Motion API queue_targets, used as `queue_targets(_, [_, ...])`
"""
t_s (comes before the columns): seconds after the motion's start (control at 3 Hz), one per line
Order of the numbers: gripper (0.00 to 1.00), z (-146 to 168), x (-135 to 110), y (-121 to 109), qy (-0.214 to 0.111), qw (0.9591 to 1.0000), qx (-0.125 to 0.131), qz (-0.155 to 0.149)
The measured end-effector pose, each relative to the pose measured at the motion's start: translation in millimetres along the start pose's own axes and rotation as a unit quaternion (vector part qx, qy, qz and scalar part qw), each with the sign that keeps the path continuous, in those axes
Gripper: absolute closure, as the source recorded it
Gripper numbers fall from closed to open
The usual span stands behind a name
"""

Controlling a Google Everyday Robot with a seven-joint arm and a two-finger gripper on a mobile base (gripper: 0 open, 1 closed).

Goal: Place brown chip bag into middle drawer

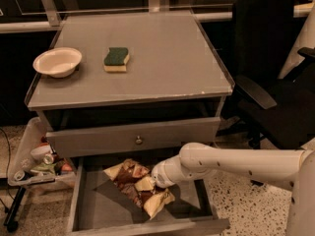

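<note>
The brown chip bag (132, 182) lies on the flat grey floor of the pulled-out middle drawer (93, 205), its dark brown middle between pale yellow ends. My gripper (153, 182) reaches in from the right on a white arm and sits right at the bag's right side, over its middle. The fingers are hidden against the bag.
A closed drawer front with a small round knob (139, 140) is just above the open drawer. On the table top (167, 58) sit a white bowl (57, 61) and a green-and-yellow sponge (116, 59). A black chair (273, 82) stands at right. A tray of clutter (34, 163) is at left.
</note>
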State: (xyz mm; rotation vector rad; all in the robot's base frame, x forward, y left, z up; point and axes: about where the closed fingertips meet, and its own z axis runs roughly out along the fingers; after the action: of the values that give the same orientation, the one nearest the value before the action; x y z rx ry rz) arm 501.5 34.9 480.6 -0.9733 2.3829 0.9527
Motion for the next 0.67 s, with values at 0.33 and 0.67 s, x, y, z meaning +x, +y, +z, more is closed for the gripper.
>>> queue_targets(0.33, [0.12, 0.0, 0.0, 0.0, 0.000, 1.0000, 0.000, 0.000])
queue_targets(0.67, [0.00, 0.1, 0.0, 0.1, 0.000, 1.0000, 0.000, 0.000])
